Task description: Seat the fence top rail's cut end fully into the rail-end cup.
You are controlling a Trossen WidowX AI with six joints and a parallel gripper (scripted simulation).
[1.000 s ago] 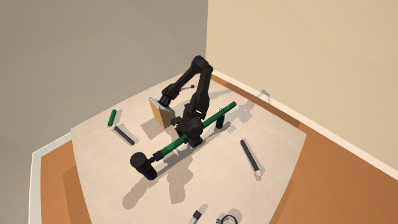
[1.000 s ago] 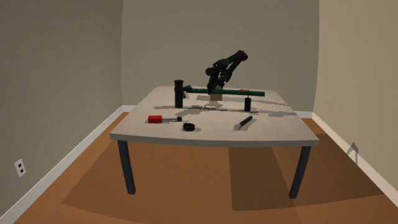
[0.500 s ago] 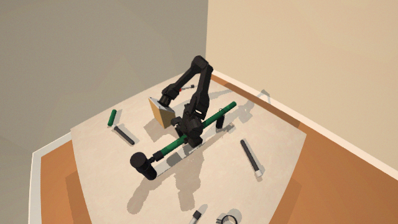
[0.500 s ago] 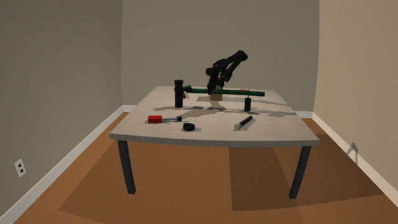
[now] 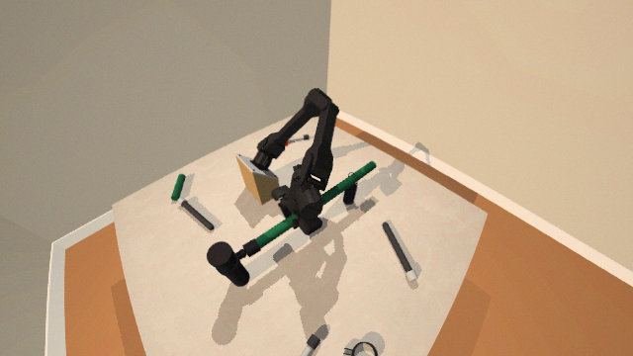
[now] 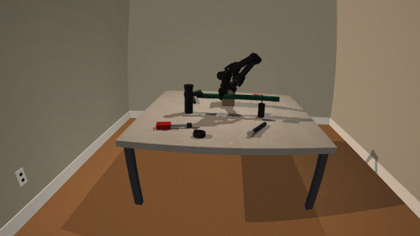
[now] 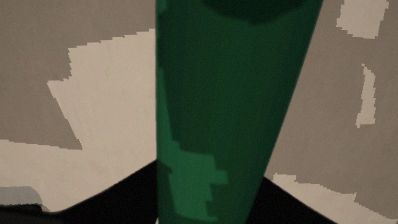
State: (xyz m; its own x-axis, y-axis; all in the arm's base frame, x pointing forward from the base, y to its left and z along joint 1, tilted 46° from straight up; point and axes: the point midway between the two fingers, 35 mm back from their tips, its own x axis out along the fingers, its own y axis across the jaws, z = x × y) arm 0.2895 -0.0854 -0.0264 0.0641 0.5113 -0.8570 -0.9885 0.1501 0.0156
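The green top rail (image 5: 277,230) (image 6: 249,97) (image 7: 230,90) runs nearly level above the table. My gripper (image 5: 298,219) (image 6: 222,97) is shut on it around mid-length. The rail's left end meets the mouth of the black end cup (image 5: 251,247) (image 6: 199,94); how deep it sits inside is hidden. The cup hangs beside the upright big black post (image 5: 237,275) (image 6: 188,105), high up near the post cap (image 5: 220,253). The rail's other end passes through the thin loop on the short black post (image 5: 350,194) (image 6: 261,110) and sticks out beyond it.
A tan block (image 5: 247,180) stands under the arm's base. A short green piece (image 5: 178,187) and a dark rod (image 5: 198,215) lie behind the big post. A red-handled tool (image 6: 163,126), a black ring clamp (image 6: 199,134) and a white-tipped rod (image 5: 397,249) (image 6: 257,128) lie nearer the front.
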